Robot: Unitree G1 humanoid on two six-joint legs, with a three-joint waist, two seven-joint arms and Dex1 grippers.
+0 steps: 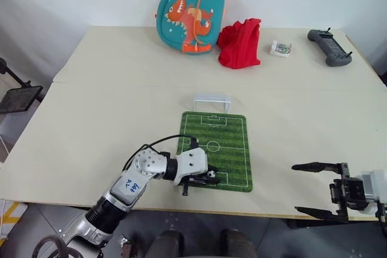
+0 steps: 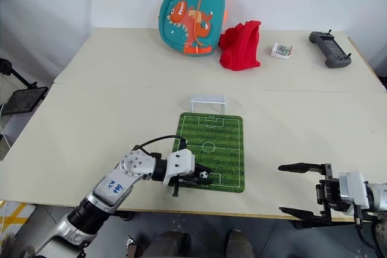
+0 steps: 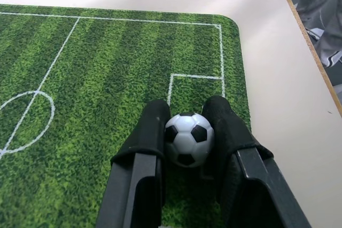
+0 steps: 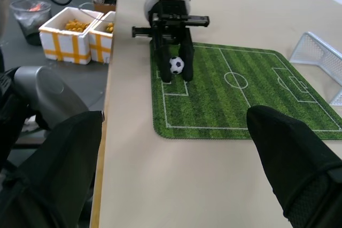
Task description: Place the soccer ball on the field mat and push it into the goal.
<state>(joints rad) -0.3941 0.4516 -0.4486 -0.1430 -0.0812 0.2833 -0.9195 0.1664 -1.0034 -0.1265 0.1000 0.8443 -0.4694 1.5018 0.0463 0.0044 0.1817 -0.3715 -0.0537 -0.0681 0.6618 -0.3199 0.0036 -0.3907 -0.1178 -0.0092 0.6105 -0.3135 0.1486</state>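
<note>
The small black-and-white soccer ball sits between the two black fingers of my left gripper, which is slightly open and opening. Ball and gripper are low over the near end of the green field mat, by the printed near goal box. I cannot tell whether the ball touches the mat. The white netted goal stands on the table just beyond the mat's far end. My right gripper hangs open and holds nothing, off to the right at the table's front edge, pointing toward the mat.
At the back of the table lie a teal dinosaur backpack, a red cloth, a small box and a dark controller. White foam boxes stand on the floor beside the table.
</note>
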